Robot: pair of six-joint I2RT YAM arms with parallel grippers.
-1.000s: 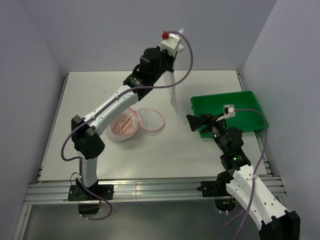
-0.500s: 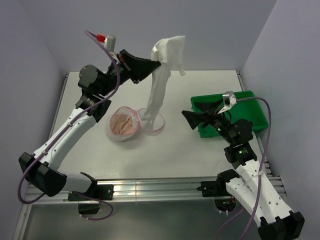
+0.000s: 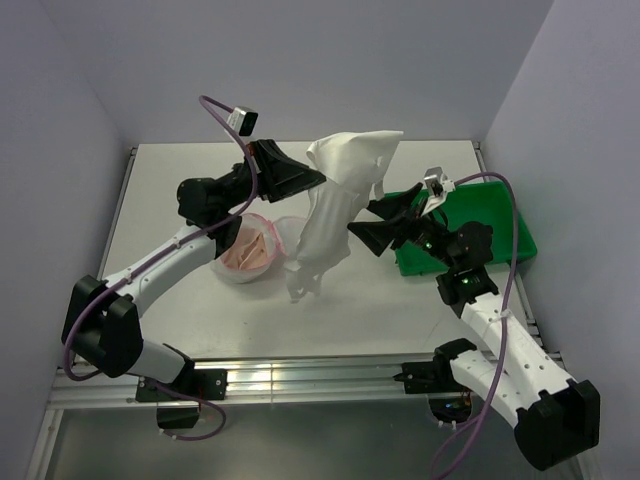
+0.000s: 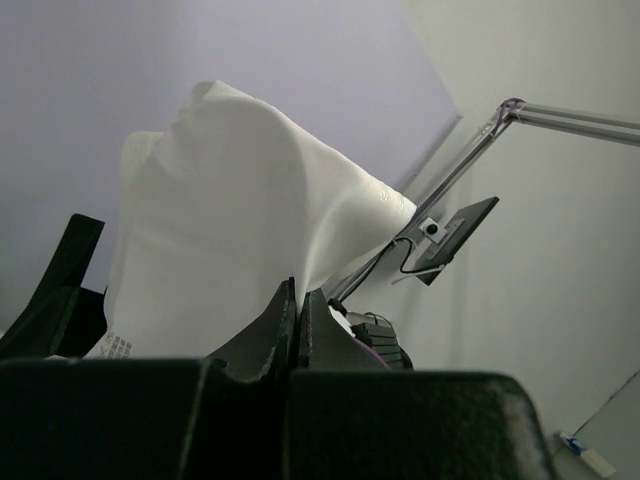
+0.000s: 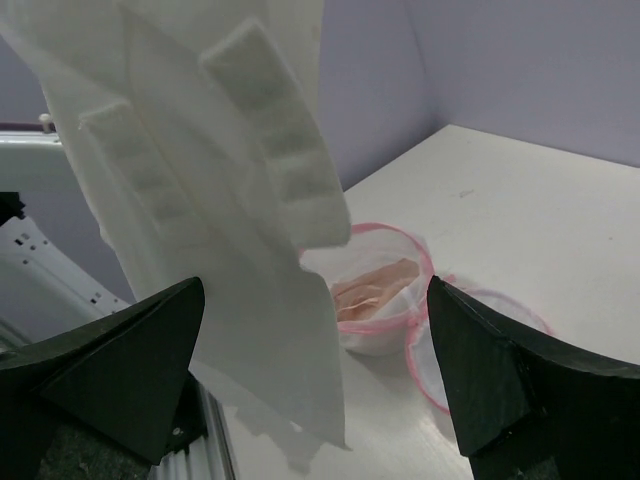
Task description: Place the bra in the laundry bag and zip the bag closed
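The laundry bag (image 3: 232,268) stands open left of the table's middle, its pink-rimmed lid (image 3: 290,232) folded out to the right. The pale pink bra (image 3: 250,250) lies inside it. Both also show in the right wrist view: the bag (image 5: 385,325) and the bra (image 5: 375,285). My left gripper (image 3: 318,178) is shut on the top edge of a long white cloth (image 3: 335,215), which it holds up high. The cloth hangs down just in front of the lid. My right gripper (image 3: 372,222) is open, right beside the cloth (image 5: 220,200) and not touching it.
A green plastic tray (image 3: 505,212) sits at the right side of the table, behind my right arm. Grey walls close in the table at the back and both sides. A metal rail runs along the near edge.
My left arm swung the white cloth up and toward the near edge, so it now hangs between the bag and my right gripper. My right gripper rose and moved left toward the cloth.
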